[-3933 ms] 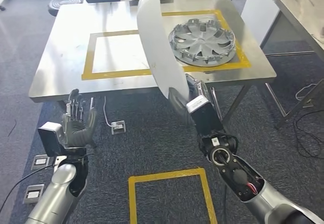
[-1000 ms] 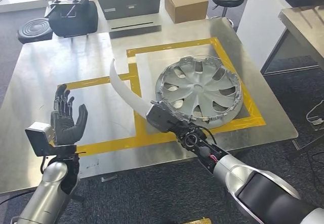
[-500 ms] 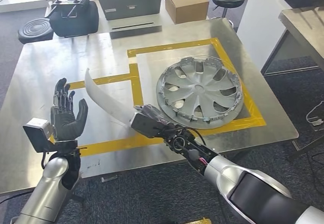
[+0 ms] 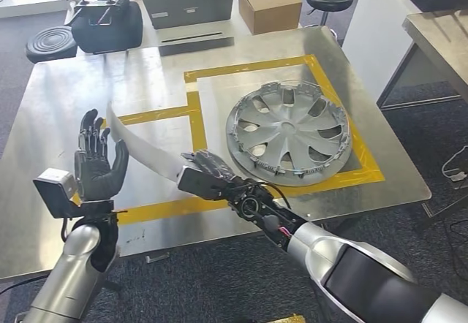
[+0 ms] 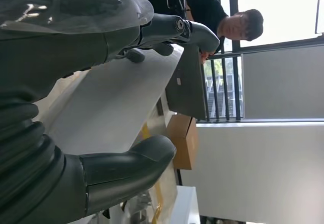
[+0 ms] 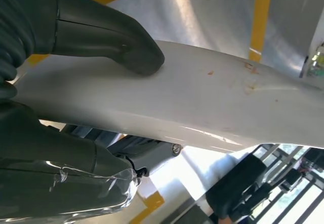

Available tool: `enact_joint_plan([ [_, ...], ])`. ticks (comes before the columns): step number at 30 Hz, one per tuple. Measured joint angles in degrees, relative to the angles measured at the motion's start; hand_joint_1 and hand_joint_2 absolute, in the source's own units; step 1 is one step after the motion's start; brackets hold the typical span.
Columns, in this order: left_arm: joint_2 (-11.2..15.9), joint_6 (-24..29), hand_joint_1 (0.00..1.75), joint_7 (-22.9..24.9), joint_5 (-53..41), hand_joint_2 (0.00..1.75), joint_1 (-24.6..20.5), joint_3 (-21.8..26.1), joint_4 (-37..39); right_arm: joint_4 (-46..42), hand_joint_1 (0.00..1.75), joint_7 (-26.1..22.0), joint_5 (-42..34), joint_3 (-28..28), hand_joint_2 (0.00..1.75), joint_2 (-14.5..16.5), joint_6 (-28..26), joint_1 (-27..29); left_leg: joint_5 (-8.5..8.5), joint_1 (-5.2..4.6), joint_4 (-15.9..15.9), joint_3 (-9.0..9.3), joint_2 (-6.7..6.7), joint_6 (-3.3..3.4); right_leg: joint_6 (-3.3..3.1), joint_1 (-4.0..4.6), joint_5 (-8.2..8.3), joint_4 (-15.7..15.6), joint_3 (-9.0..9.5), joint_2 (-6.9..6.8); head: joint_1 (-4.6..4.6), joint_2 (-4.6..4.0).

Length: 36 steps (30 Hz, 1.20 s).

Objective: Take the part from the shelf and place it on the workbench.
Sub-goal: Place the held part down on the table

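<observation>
Swung leftward since earlier, the right hand (image 4: 201,173) grips the white curved panel (image 4: 138,145) above the surface (image 4: 50,118), near the empty, spread left hand (image 4: 99,164), risking collision.

Steel workbench (image 4: 50,118) marked with two yellow-taped rectangles, silver wheel cover (image 4: 288,131) laid flat in the right rectangle, cardboard box (image 4: 268,4) and laptop (image 4: 189,4) set along the far edge

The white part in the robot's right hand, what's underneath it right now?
Under the white part lies the steel workbench, inside the left yellow tape square. The right hand holds its near end. The strip of tabletop directly beneath the part is covered, so contact cannot be judged.
</observation>
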Motion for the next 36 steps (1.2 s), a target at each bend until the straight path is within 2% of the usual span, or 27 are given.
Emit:
enact_joint_plan([
  [2, -0.19, 0.1, 0.0, 0.7, 0.13, 1.75, -0.34, -0.06, -0.59, 1.14, 1.75, -0.13, 0.92, 0.48, 1.75, 1.13, -0.26, -1.12, 0.0, 0.0, 0.0, 0.01, -0.01, 0.0, 0.0, 0.0, 0.0, 0.0, 0.01, -0.02, -0.02, 0.0],
  [6, -0.59, -0.76, 0.0, 1.3, 0.88, 1.75, -0.64, -0.25, -1.29, 3.59, 0.0, 0.82, 2.62, 1.41, 0.0, 2.95, -1.02, -2.85, 0.0, 0.0, 0.0, 0.01, -0.03, 0.0, 0.0, 0.01, 0.0, 0.0, 0.02, -0.07, -0.02, 0.0],
  [18, -2.21, -2.45, 0.0, 0.68, 2.11, 1.75, -0.71, -1.15, -1.43, 8.66, 0.0, 2.74, 4.11, 3.0, 0.0, 6.93, -2.21, -6.44, 0.0, -0.02, 0.01, 0.03, -0.02, 0.0, 0.01, 0.0, -0.01, -0.06, 0.04, -0.06, 0.01, 0.0],
  [36, -2.62, -2.49, 0.0, 0.66, 2.05, 1.75, -0.7, -1.18, -1.43, 11.52, 0.0, 2.79, 4.08, 3.37, 0.0, 8.13, -2.21, -7.54, 0.0, -0.02, 0.01, 0.02, -0.02, 0.0, 0.02, 0.01, -0.01, -0.15, 0.08, -0.06, 0.03, 0.0],
])
